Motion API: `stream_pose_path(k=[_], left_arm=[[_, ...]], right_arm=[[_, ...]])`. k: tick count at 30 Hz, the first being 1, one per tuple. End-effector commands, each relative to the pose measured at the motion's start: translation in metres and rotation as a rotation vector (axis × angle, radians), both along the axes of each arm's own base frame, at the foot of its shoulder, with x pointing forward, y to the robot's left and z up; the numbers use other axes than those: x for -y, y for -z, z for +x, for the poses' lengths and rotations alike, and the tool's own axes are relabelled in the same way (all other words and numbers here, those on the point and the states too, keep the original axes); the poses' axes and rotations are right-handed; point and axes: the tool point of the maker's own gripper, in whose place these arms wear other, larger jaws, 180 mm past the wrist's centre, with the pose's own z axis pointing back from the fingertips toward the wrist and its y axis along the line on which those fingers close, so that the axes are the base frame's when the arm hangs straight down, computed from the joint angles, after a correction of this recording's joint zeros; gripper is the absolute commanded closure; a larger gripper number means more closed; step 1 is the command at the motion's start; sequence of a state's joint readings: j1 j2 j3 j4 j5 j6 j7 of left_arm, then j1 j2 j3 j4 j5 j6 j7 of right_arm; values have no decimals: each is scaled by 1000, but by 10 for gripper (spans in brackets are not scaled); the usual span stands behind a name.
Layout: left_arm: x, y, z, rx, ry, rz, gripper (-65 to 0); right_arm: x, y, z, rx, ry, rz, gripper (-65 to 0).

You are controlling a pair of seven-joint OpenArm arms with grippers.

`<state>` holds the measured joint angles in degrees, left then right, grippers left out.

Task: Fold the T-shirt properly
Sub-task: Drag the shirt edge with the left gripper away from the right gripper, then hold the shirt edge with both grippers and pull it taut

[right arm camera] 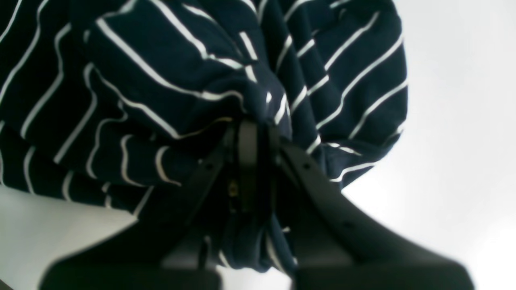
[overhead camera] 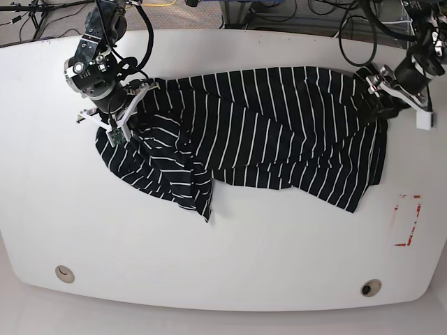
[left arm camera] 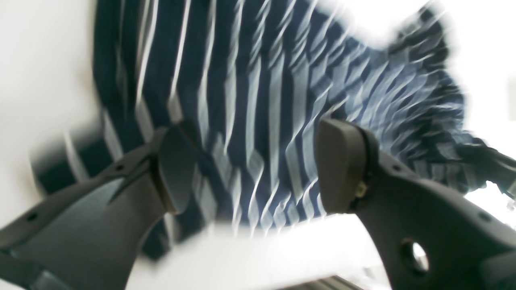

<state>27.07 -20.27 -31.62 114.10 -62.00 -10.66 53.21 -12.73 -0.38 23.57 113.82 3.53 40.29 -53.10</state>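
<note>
The T-shirt (overhead camera: 258, 129), black with thin white stripes, lies rumpled across the white table (overhead camera: 230, 258) with one end bunched at the left. My right gripper (right arm camera: 254, 133) is shut on a fold of that left end, and it shows at the shirt's left end (overhead camera: 127, 115) in the base view. At the shirt's right end my left gripper (overhead camera: 380, 98) stands open. In the blurred left wrist view its fingers (left arm camera: 342, 165) are wide apart just above the striped T-shirt (left arm camera: 258, 80), with nothing gripped between them.
A red-outlined rectangle (overhead camera: 406, 220) is marked on the table near its right edge. Two round holes (overhead camera: 64, 273) (overhead camera: 370, 287) sit near the front edge. Cables and stands (overhead camera: 279, 10) crowd the floor behind the table.
</note>
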Motion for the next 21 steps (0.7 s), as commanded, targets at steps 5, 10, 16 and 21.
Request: stream_pose_path(k=[5, 10, 16, 21], left_arm=[[-29, -33, 31, 76, 25, 72, -419], [-55, -16, 33, -12, -29, 83, -419], [-76, 8, 14, -118, -78, 65, -418], [-88, 19, -9, -167, -94, 85, -419]], right_arm=[[-6, -17, 16, 74, 20, 32, 0], [-4, -17, 18, 78, 33, 38, 0], [-8, -17, 18, 78, 32, 49, 0], [-14, -15, 16, 75, 37, 70, 0]])
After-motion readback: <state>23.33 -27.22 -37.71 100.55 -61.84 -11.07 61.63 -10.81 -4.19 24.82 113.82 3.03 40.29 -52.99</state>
